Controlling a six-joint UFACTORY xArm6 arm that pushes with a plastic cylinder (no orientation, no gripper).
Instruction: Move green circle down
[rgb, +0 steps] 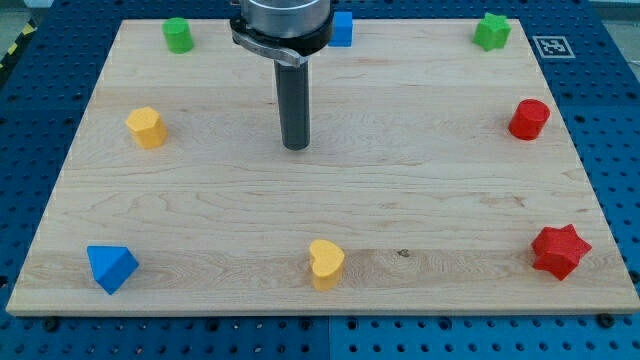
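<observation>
Yellow heart (326, 264) nearest, at the board's (420, 200) bottom edge.
Blue triangle (110, 267) sits bottom-left, red star (560, 250) bottom-right; my tip (296, 146), a bare rod without jaws, stands mid-board, well apart from the green circle (178, 34) at the top-left corner.

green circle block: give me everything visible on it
The green circle is a small, squat cylinder, looking like matte plastic or painted foam, standing upright with its round face up. It sits on the wooden board near the view's top-left corner, close to the top edge. Nothing touches it: my tip is well off to its right and lower in the view, and the yellow block lies apart below it.
</observation>
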